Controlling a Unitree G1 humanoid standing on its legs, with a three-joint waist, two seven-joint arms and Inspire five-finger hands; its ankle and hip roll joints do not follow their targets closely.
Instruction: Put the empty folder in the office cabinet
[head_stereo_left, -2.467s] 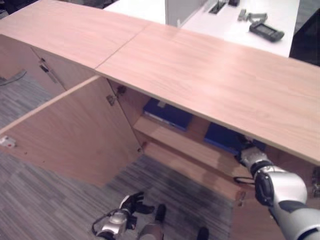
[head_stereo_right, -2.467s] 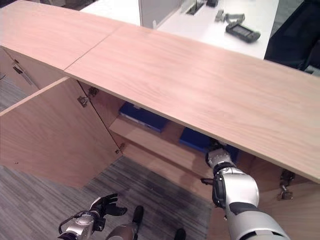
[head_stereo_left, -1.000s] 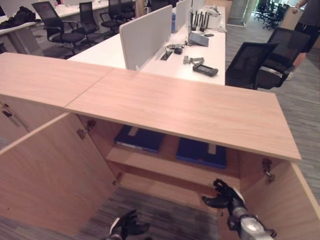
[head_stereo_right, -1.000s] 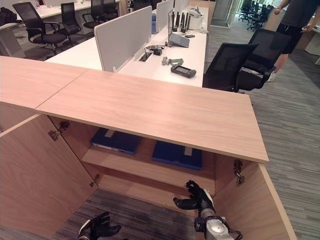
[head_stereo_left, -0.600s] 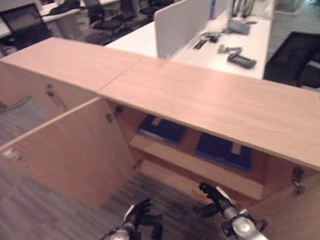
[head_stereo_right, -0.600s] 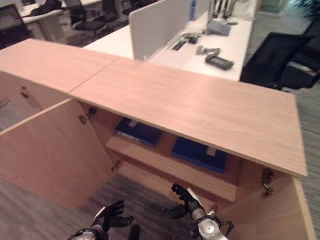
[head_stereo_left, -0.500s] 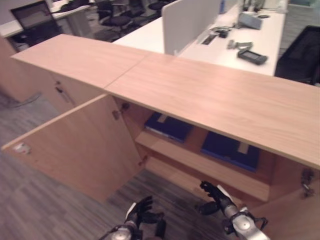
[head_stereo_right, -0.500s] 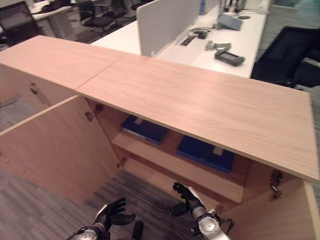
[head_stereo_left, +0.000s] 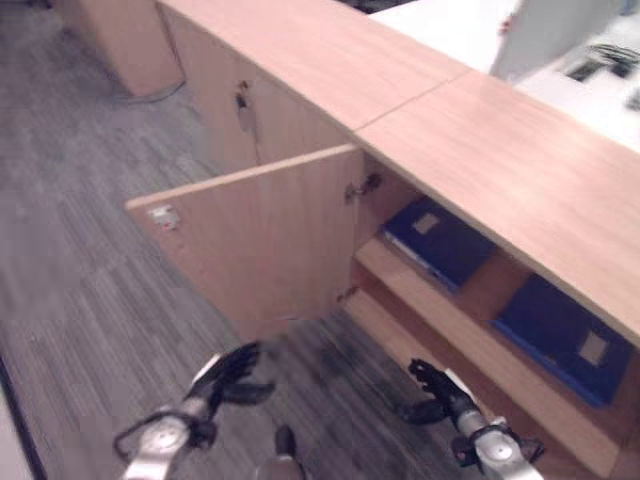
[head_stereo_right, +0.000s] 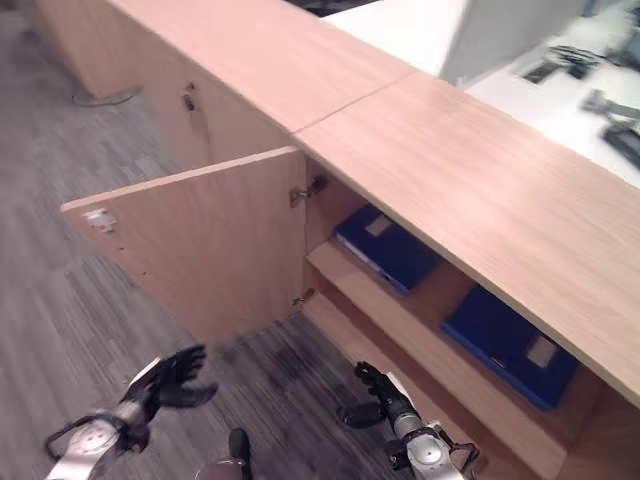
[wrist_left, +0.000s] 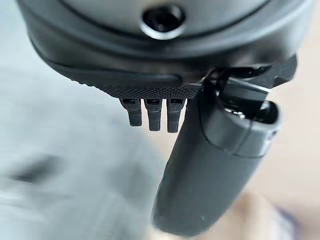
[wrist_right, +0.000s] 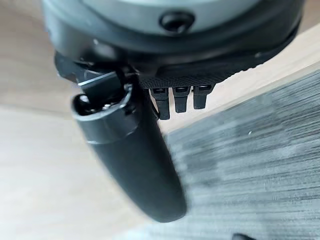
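Both blue folders (head_stereo_left: 438, 240) (head_stereo_left: 562, 338) already lie flat on the cabinet shelf (head_stereo_left: 470, 345). Your left hand (head_stereo_left: 228, 372) and right hand (head_stereo_left: 437, 389) hang empty, fingers relaxed. Folders likely light, stiff, slick-covered; take one by its spine edge.

Head eyes look down on the open cabinet (head_stereo_left: 300, 240); wrist cameras sit close.

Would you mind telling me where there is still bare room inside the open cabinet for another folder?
On the upper shelf, bare wood shows between the two blue folders: the left folder by the hinge side and the right folder. Those two spots are taken. The lower ledge below looks bare. The open door borders the left side.
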